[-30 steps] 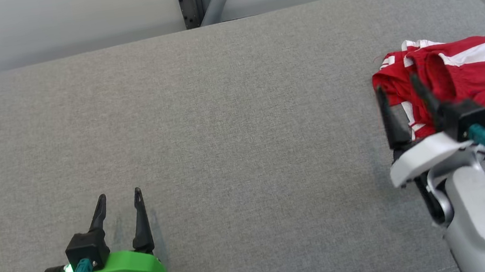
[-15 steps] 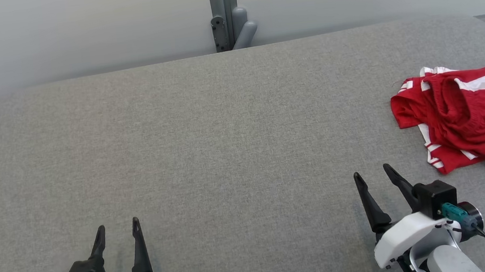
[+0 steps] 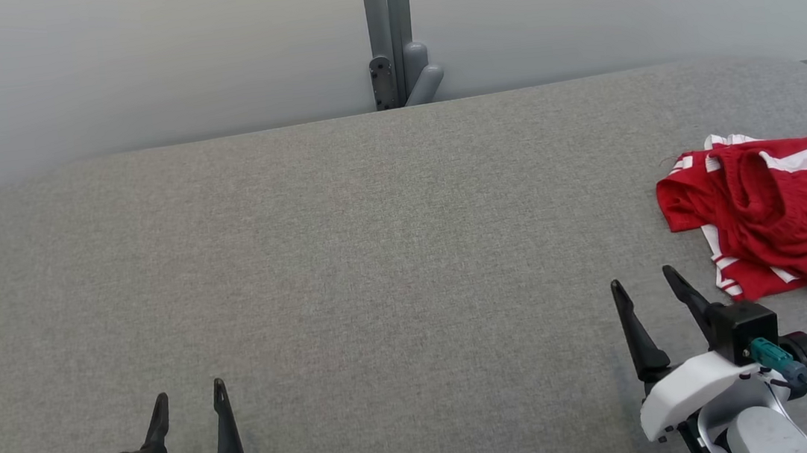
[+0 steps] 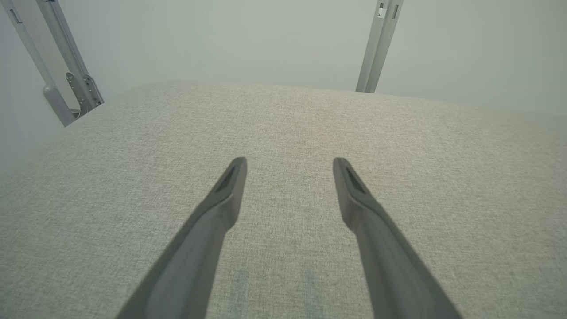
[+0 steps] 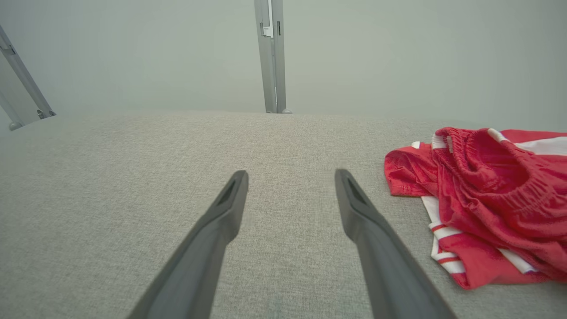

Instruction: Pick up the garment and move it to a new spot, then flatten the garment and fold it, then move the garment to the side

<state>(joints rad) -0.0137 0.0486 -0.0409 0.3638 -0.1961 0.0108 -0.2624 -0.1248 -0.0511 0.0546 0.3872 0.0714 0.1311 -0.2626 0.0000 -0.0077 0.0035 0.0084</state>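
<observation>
We see the red garment (image 3: 777,217) with white stripes lying crumpled near the right edge of the grey fabric-covered table (image 3: 377,259). Our right claw (image 3: 641,276) is just beside the garment's near left corner, apart from it, with its two dark fingers spread and holding nothing. Our left claw (image 3: 190,389) is well apart at the lower left over bare table, likewise parted and empty. In the right wrist view the garment's elastic waistband bunches up to the right of the fingers. A grey metal post (image 3: 391,33) stands behind the table's far edge.
</observation>
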